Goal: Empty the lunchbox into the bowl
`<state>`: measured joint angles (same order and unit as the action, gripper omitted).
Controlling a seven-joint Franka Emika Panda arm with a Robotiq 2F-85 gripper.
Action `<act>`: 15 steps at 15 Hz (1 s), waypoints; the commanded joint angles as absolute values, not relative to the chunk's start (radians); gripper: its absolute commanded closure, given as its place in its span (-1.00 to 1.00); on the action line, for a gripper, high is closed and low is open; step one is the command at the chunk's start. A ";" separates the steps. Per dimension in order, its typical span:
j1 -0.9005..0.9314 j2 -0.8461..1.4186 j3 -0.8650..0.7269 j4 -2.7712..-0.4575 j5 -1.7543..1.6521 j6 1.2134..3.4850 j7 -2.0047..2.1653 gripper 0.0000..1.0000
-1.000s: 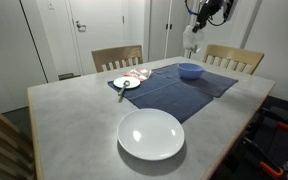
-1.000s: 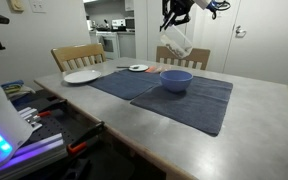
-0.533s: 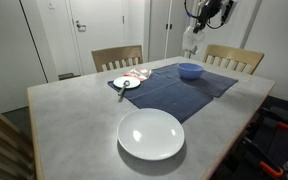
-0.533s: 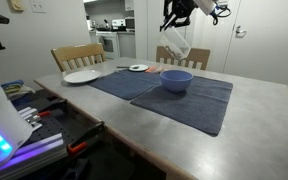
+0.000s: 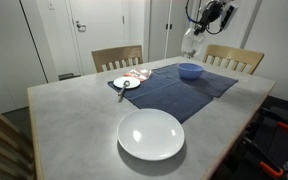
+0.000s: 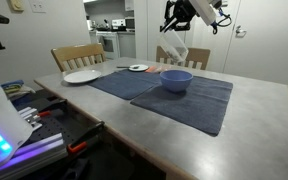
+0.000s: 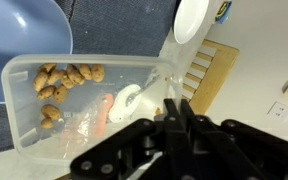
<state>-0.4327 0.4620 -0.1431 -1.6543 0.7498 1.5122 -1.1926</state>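
The lunchbox [image 7: 84, 105] hangs high in the air from the gripper [image 7: 172, 100], whose jaws are pinched down on the box's near wall. Brown bits [image 7: 62, 85] sit at the end farthest from the fingers, and the orange and pale shapes closer in are things on the table seen through the clear box. Nothing looks to have spilled yet. The bowl [image 7: 19, 35] stands well below the hand on the mat [image 5: 179, 88], and in the wrist view it shows only past the box's far corner. So the pour would go best, I judge, if the hand first brings the box's low end over the bowl's middle and comes down nearer to it. It can then tip slowly with the pinch kept firm, since pieces dropped from this height could bounce out. In both exterior views the lunchbox [image 5: 190, 42] [image 6: 177, 48] hangs slightly lower and steeper under the gripper [image 6: 181, 20] than a second ago. The bowl [image 6: 176, 80] has not moved.
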 commanded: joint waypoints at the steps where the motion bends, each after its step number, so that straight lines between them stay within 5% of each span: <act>1: -0.471 0.503 -0.142 -1.627 0.816 1.453 -1.270 0.96; 15: -0.619 0.671 -0.173 -1.623 1.087 1.201 -1.565 0.96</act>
